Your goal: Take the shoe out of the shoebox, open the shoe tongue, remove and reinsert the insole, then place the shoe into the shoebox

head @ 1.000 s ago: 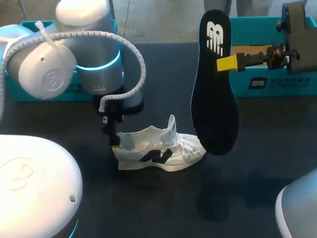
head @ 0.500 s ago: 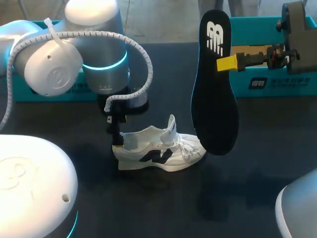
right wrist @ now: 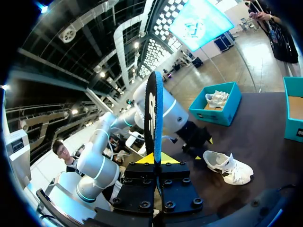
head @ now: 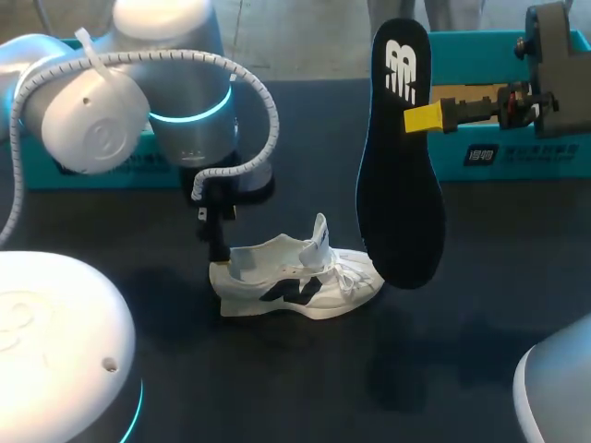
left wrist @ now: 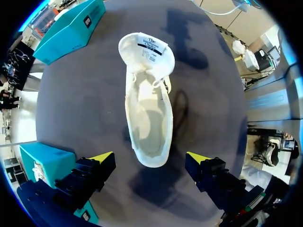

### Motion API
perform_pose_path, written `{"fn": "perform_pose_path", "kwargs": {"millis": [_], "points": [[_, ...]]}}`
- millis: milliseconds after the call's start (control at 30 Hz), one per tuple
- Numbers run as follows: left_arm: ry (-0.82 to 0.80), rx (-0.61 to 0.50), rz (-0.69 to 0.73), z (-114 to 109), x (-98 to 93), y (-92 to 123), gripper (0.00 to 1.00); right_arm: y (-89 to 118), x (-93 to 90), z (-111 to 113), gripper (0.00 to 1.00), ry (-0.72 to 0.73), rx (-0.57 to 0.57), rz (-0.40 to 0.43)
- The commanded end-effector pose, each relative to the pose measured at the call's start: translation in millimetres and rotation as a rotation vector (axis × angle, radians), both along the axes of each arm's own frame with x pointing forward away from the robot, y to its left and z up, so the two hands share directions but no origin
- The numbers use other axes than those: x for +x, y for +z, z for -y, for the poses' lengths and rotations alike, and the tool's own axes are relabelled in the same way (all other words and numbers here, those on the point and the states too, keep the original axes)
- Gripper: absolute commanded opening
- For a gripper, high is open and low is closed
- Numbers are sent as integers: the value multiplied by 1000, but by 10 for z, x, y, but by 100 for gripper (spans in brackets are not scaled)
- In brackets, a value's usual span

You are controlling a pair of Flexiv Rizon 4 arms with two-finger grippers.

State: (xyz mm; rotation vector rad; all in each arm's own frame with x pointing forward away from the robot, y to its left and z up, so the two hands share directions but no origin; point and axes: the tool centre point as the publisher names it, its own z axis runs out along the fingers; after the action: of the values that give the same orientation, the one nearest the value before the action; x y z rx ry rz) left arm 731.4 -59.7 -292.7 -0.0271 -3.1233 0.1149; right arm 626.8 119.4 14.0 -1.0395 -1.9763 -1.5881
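Left pincer (left wrist: 150, 157), fingers wide, hangs over the heel of the shoe (left wrist: 147, 106) on the table (head: 277, 388) after shifting slightly (shoe unmoved), while the right pincer (right wrist: 155, 160) keeps the insole (head: 399, 166) clamped upright aloft, so reinsertion looks next.

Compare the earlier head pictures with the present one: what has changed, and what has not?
The left arm edged slightly to the right at the heel of the shoe, its left gripper open; nothing was gripped or released. The shoe lay unmoved, and the right gripper kept the insole clamped upright.
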Motion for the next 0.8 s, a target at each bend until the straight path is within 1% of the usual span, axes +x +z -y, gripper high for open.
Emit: {"fn": "perform_pose_path", "kwargs": {"millis": [33,67,100,133,200,233,433,467,533,667,700,800], "points": [[-16,-2,7,73,140,-50,100,7,34,-30,0,3,-3,-3],[-16,12,2,94,172,-67,100,7,34,-30,0,3,-3,-3],[-19,13,6,116,196,-83,100,7,34,-30,0,3,-3,-3],[-30,-9,4,141,221,-93,100,7,34,-30,0,3,-3,-3],[-37,6,4,187,266,-142,100,7,34,-30,0,3,-3,-3],[-46,-12,3,211,286,-164,100,7,34,-30,0,3,-3,-3],[-65,-40,-3,323,365,-277,100,7,34,-30,0,3,-3,-3],[-65,-48,-5,339,376,-294,97,7,34,-30,0,3,-3,-3],[-65,-56,-8,371,395,-329,94,7,34,-30,0,3,-3,-3],[-63,-76,2,435,424,-398,91,7,34,-30,0,3,-3,-3],[-64,-83,3,452,429,-415,88,7,34,-30,0,3,-3,-3],[-59,-104,3,501,439,-463,84,7,34,-30,0,3,-3,-3]]}}
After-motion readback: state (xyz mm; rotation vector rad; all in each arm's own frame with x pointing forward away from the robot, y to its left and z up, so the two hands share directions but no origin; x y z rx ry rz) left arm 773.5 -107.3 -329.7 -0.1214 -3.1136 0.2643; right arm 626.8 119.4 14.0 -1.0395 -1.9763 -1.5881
